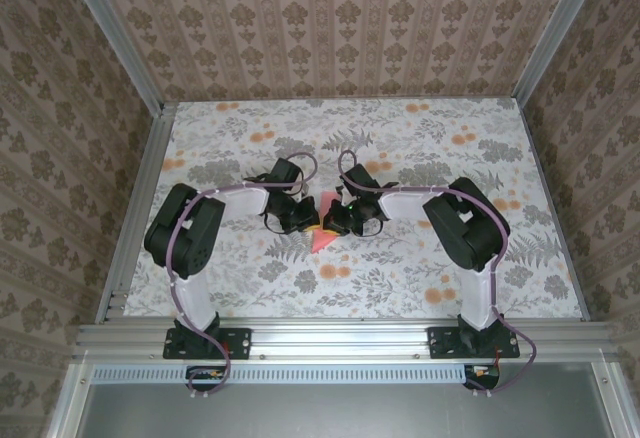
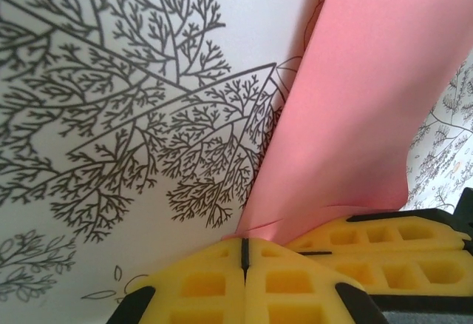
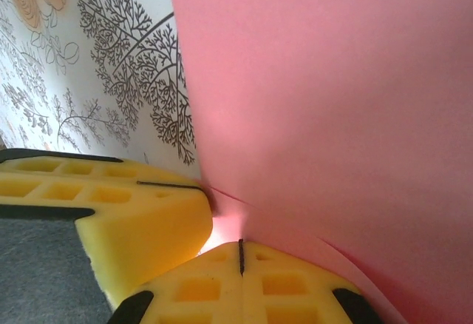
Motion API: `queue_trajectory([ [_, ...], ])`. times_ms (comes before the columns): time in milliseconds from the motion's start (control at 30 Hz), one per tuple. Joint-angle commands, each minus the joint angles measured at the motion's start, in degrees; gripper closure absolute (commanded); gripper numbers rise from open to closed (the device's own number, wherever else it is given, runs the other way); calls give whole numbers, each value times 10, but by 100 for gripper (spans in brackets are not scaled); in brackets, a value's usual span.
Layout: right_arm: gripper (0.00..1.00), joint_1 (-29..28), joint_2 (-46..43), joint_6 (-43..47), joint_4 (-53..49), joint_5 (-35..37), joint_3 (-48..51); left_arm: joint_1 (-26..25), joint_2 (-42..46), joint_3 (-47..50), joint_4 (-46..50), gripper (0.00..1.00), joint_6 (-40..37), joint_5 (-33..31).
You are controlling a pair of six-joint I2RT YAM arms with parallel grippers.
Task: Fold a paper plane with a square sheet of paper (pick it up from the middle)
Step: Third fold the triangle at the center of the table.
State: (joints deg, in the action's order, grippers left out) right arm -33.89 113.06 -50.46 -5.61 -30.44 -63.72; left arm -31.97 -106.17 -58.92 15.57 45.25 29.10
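The square sheet of paper (image 1: 322, 240) is salmon pink and creased, and it hangs as a small pointed shape between both grippers at the table's middle. My left gripper (image 1: 306, 222) and right gripper (image 1: 342, 220) meet tip to tip over it. In the left wrist view the yellow pads of the left gripper (image 2: 244, 241) are pressed together on the sheet's (image 2: 355, 117) lower edge, with the right gripper's pads (image 2: 388, 254) close beside them. In the right wrist view the right gripper (image 3: 241, 244) is shut on the same sheet (image 3: 332, 117), the left gripper's pads (image 3: 126, 213) touching it at the left.
The table (image 1: 400, 278) is covered by a white cloth printed with grey ferns and orange flowers. Patterned walls and aluminium rails (image 1: 130, 228) close it in on three sides. Both arms bend inward from their bases at the near edge.
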Motion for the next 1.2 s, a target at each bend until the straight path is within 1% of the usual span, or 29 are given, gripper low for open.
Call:
queue_trajectory([
  [0, 99, 3, -31, 22, -5, -14, 10, -6, -20, -2, 39, 100, -14, -17],
  [167, 99, 3, -51, 26, -7, -23, 26, -7, -21, -2, 42, 99, -15, -20],
  [333, 99, 3, -52, 32, -20, -22, 43, -7, -23, -8, 46, 99, -17, -21],
  [700, 99, 6, -37, 36, -38, 4, 77, -8, -24, -11, 48, 99, -18, -21],
  [900, 99, 9, -61, 33, -10, -2, 71, -8, -26, -12, 47, 99, -19, -19],
  [1033, 98, -4, -87, 35, -1, -10, 65, -8, -25, -11, 46, 99, -18, -19],
  [1167, 98, -22, -82, 30, 0, -5, 64, -9, -26, -10, 42, 99, -16, -19],
])
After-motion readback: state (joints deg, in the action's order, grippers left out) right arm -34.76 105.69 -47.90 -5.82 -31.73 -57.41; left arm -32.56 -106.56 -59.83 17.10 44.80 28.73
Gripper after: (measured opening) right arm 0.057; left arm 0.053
